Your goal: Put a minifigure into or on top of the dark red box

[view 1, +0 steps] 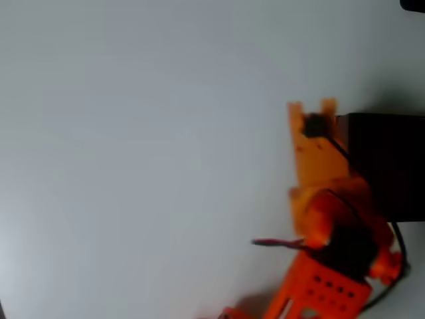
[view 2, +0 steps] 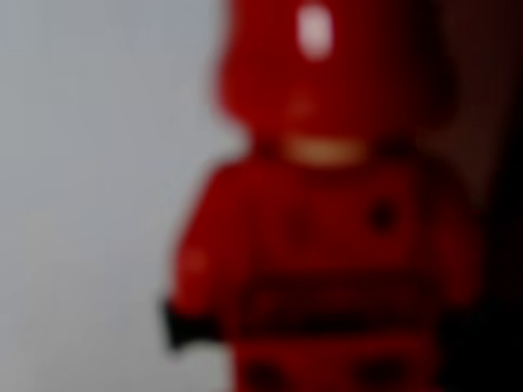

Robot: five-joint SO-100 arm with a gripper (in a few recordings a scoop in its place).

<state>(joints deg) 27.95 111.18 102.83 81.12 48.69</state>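
Observation:
The minifigure (view 2: 327, 245) looms very close and blurred in the wrist view, upright, all red with small dark hands. Behind it at the right edge is the dark red box (view 2: 490, 98). In the overhead view the orange gripper (view 1: 312, 107) points toward the top of the picture, just left of the dark red box (view 1: 388, 166), which runs off the right edge. The gripper's body hides the figure from above. The figure sits right at the wrist camera, held in the gripper.
The pale grey table (view 1: 133, 166) stretches left of the arm. The orange arm comes in from the bottom edge, with a dark cable (view 1: 398, 252) looping at its right.

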